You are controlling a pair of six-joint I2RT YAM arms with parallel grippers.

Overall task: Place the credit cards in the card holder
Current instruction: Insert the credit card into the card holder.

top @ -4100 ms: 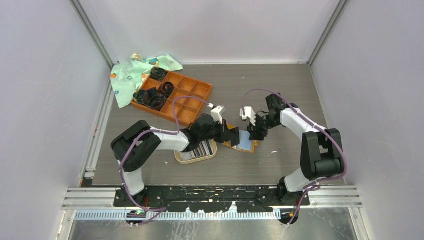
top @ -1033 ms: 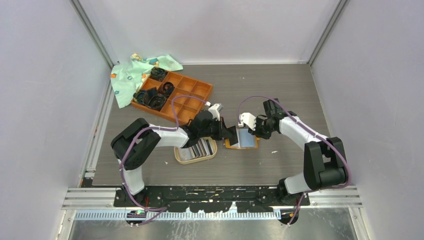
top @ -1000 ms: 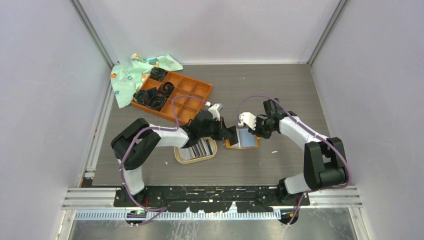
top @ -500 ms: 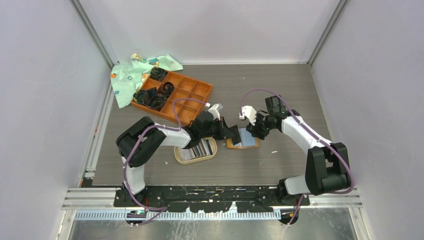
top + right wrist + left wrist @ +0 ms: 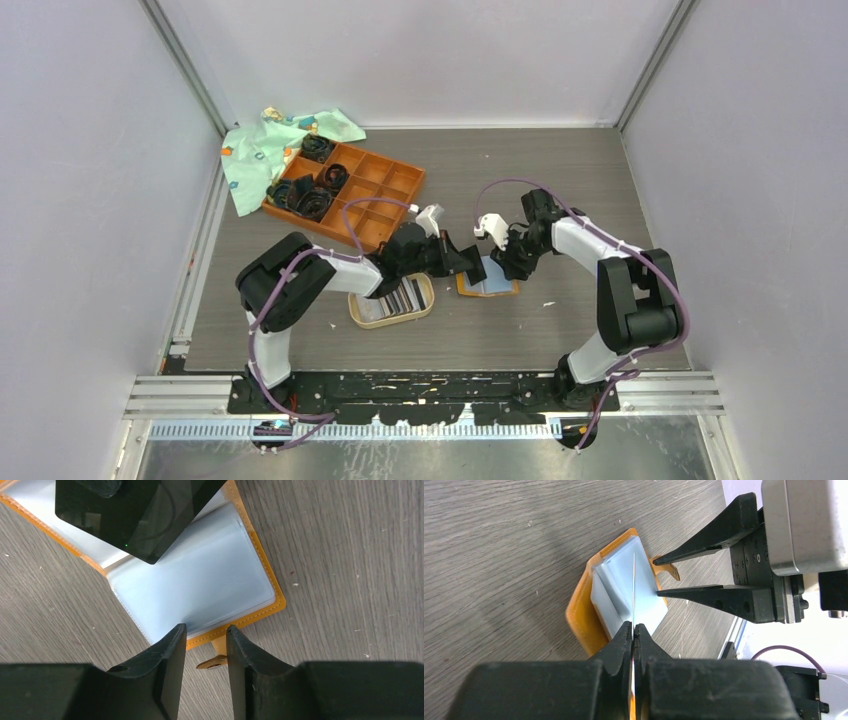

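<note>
- Orange card holder (image 5: 487, 280) is laid open on the grey wood-grain tabletop (image 5: 580, 180), between the arms.
- A black credit card (image 5: 135, 515) is pinched by the closed left tool (image 5: 633, 630); it is best levelled, then slid into a clear pocket.
- The right tool (image 5: 205, 635) is parted and empty above the snap tab; the holder should be pinned.
- White walls enclose the cell.

My table (image 5: 560, 170): orange-brown compartment tray (image 5: 397, 181) at 10 o'clock, black coils (image 5: 318, 148) in its far-left cells. Patterned green cloth (image 5: 262, 150) touches its 10 o'clock corner. Oval tan-rimmed dish (image 5: 392, 319) at 7 o'clock, near centre.
</note>
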